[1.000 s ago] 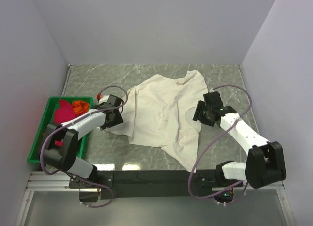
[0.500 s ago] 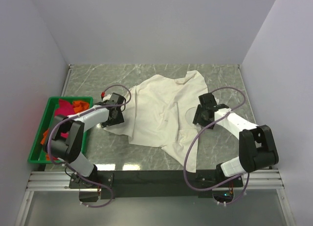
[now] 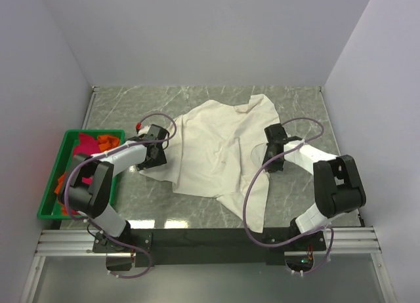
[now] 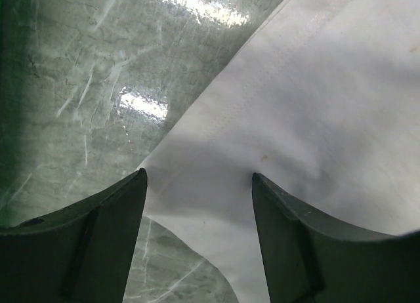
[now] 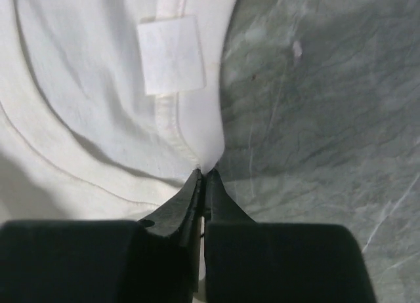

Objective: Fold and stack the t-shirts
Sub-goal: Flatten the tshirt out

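Little of the task can be counted as done. The cream t-shirt (image 3: 216, 152) is spread loose and rumpled across the middle of the tabletop (image 3: 131, 109), with no fold made in it and no stack begun. A crimson-pink shirt (image 3: 84, 149) and an orange shirt (image 3: 107, 143) are bunched, unfolded, in the green crate (image 3: 54, 173) at the left edge of the tabletop. All three are therefore judged to be left to fold and stack.

The left gripper (image 4: 197, 185) is set at the left border of the cream t-shirt. Its fingers are held apart, one on either side of the hem, and nothing is pinched between them. The right gripper (image 5: 203, 175) is placed at the shirt's right side. Its jaws are pressed together on the collar (image 5: 172, 129) rim just below the sewn label (image 5: 169, 54). How much cloth is caught cannot be told, since the tips hide it, but a grip on the rim appears to have been taken.

The tabletop is a grey-green marbled slab, glossy enough for light to be reflected along its near edge. It is enclosed by plain pale walls (image 3: 210, 34) at the back and on both sides.
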Motion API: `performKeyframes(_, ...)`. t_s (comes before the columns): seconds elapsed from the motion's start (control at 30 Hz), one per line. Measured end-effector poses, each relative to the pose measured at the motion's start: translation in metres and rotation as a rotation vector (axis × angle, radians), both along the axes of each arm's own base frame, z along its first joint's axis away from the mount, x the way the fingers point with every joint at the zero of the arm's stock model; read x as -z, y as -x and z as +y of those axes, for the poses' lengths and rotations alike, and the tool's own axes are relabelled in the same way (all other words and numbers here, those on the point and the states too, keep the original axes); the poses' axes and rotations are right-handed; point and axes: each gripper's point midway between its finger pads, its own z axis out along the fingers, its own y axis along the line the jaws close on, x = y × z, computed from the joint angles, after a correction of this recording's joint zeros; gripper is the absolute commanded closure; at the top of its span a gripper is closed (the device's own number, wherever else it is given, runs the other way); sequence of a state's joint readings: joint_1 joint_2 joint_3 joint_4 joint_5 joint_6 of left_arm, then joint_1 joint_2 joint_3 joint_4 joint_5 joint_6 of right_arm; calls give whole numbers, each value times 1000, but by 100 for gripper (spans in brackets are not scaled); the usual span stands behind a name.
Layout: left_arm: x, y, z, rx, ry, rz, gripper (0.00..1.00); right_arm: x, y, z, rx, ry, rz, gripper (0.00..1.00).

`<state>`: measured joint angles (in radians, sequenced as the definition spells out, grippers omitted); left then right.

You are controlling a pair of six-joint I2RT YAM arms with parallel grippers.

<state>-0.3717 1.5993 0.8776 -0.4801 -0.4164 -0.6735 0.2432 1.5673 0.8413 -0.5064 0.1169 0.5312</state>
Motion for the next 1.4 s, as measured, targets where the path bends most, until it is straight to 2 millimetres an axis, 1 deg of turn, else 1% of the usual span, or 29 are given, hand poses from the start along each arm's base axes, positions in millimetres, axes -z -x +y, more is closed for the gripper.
performKeyframes(0.1,0,0,0,0,2,-1,30,-1,-10,-9,39,-16,5,100)
performKeyframes(0.17,0,0,0,0,2,-1,30,-3,-23,-24,89,-15,6,100)
performKeyframes(0.3,0,-1,-1,1,4,-2,30,-15,-73,-64,221,-6,-37,100)
performKeyframes(0.37,0,-1,-1,-1,8,-2,30,-27,-101,-81,272,1,-79,100)
performKeyframes(0.43,0,-1,-2,-2,13,-2,29,-41,-134,-95,306,12,-132,99)
performKeyframes(0.47,0,-1,-2,-2,16,-3,28,-48,-150,-100,316,17,-155,95)
performKeyframes(0.5,-1,-1,-3,-1,23,-5,28,-54,-165,-104,323,21,-182,88)
performKeyframes(0.53,0,0,-4,-2,33,-5,27,-60,-178,-108,331,26,-205,73)
performKeyframes(0.57,0,2,-5,-5,43,-7,27,-65,-187,-110,334,30,-219,66)
performKeyframes(0.6,0,4,-6,-6,55,-8,26,-72,-195,-112,331,37,-236,60)
performKeyframes(0.63,-1,7,-6,-6,64,-6,25,-76,-199,-113,329,39,-245,56)
performKeyframes(0.67,-1,10,-7,-8,73,-6,25,-81,-201,-114,326,42,-252,48)
performKeyframes(0.7,-3,13,-7,-12,83,-10,25,-87,-202,-114,325,43,-264,44)
performKeyframes(0.73,-5,15,-8,-17,97,-17,24,-92,-200,-113,322,40,-270,36)
performKeyframes(0.77,-8,16,-8,-19,107,-26,24,-97,-196,-112,320,35,-281,33)
performKeyframes(0.8,-11,17,-9,-22,117,-36,24,-102,-187,-111,317,30,-285,30)
performKeyframes(0.83,-13,18,-9,-26,128,-47,24,-104,-171,-107,312,16,-287,28)
performKeyframes(0.87,-17,20,-10,-31,139,-58,24,-106,-161,-105,310,11,-283,27)
performKeyframes(0.9,-20,20,-10,-33,147,-71,25,-110,-146,-101,304,-4,-289,27)
performKeyframes(0.93,-22,21,-10,-36,153,-80,25,-112,-128,-97,301,-18,-282,25)
performKeyframes(1.0,-25,23,-10,-36,160,-91,25,-116,-98,-85,281,-56,-298,23)
performKeyframes(1.03,-24,25,-9,-37,162,-91,25,-115,-86,-80,272,-68,-299,21)
performKeyframes(1.13,-17,34,-6,-46,160,-74,26,-105,-44,-57,224,-106,-276,20)
performKeyframes(1.23,-12,38,-4,-56,157,-58,27,-92,-11,-37,177,-140,-249,20)
performKeyframes(1.3,-9,37,-4,-61,156,-53,31,-86,8,-33,165,-149,-233,20)
performKeyframes(1.4,0,39,-2,-68,143,-21,32,-86,22,-35,165,-147,-242,20)
